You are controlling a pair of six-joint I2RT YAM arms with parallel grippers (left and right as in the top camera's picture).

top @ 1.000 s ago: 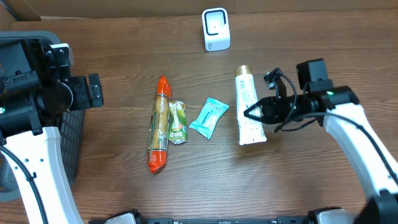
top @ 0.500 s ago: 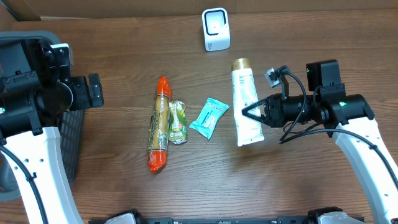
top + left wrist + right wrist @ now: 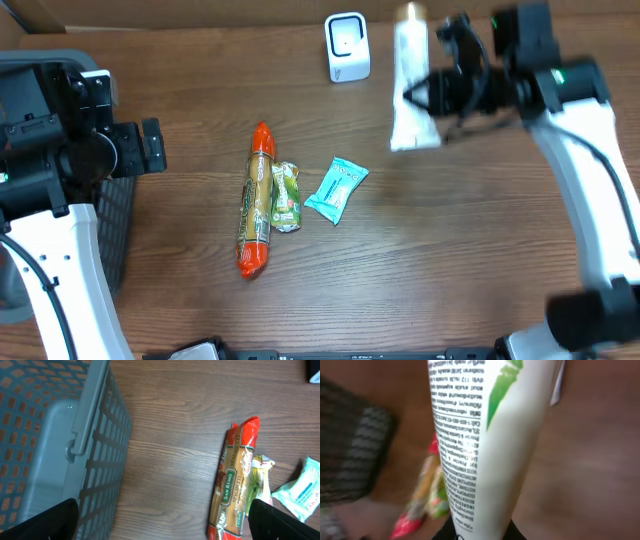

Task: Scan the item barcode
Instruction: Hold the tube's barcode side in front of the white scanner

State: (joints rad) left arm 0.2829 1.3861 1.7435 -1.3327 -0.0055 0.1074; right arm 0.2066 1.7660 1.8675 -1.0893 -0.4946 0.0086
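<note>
My right gripper [image 3: 410,95] is shut on a white tube [image 3: 411,75] with a gold cap, held in the air at the back of the table. The tube hangs just right of the small white scanner [image 3: 347,47]. In the right wrist view the tube [image 3: 480,435] fills the frame, showing fine print and a green leaf mark; the gripper [image 3: 477,535] pinches its lower end. No barcode is visible on it. My left gripper [image 3: 162,527] is open over bare wood between the basket and the pasta pack, holding nothing.
A red and orange spaghetti pack [image 3: 256,200], a green packet [image 3: 286,196] and a teal packet [image 3: 336,188] lie side by side mid-table. A grey mesh basket [image 3: 60,435] stands at the left edge under the left arm.
The right gripper has lifted the tube off the table and carried it toward the back, up beside the scanner. The left arm has not moved.
</note>
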